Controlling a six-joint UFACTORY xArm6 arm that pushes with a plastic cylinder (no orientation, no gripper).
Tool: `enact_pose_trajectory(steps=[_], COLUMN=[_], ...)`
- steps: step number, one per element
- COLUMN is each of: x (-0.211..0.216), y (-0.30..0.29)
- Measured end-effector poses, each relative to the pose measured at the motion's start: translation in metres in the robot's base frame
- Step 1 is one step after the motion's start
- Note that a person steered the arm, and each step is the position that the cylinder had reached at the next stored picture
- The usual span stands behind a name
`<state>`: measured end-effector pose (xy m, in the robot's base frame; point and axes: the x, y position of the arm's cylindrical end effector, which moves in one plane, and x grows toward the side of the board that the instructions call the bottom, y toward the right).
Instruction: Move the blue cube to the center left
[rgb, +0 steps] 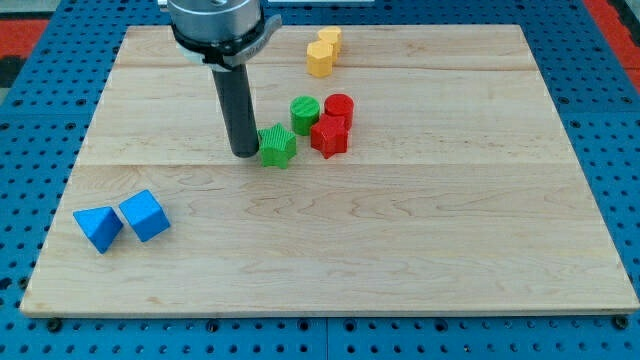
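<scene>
The blue cube (145, 215) lies near the board's lower left, touching a blue triangular block (97, 228) on its left. My tip (244, 153) rests on the board near the centre, well up and to the right of the blue cube. It stands just left of a green star-shaped block (277, 146), almost touching it.
A green cylinder (305, 113), a red cylinder (339, 108) and a red star-shaped block (329, 135) cluster right of my tip. Two yellow blocks (322, 52) sit near the top edge. The wooden board (400, 250) lies on a blue pegboard.
</scene>
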<state>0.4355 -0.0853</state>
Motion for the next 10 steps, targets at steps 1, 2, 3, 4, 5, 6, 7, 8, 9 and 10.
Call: enact_pose_trajectory(steps=[1, 2, 3, 4, 5, 6, 7, 8, 9, 10], x=[0.017, 0.007, -0.004, 0.048, 0.114, 0.116, 0.116, 0.107, 0.08, 0.041], y=[0.028, 0.063, 0.076, 0.077, 0.042, -0.044, -0.054, -0.096, -0.1, -0.1])
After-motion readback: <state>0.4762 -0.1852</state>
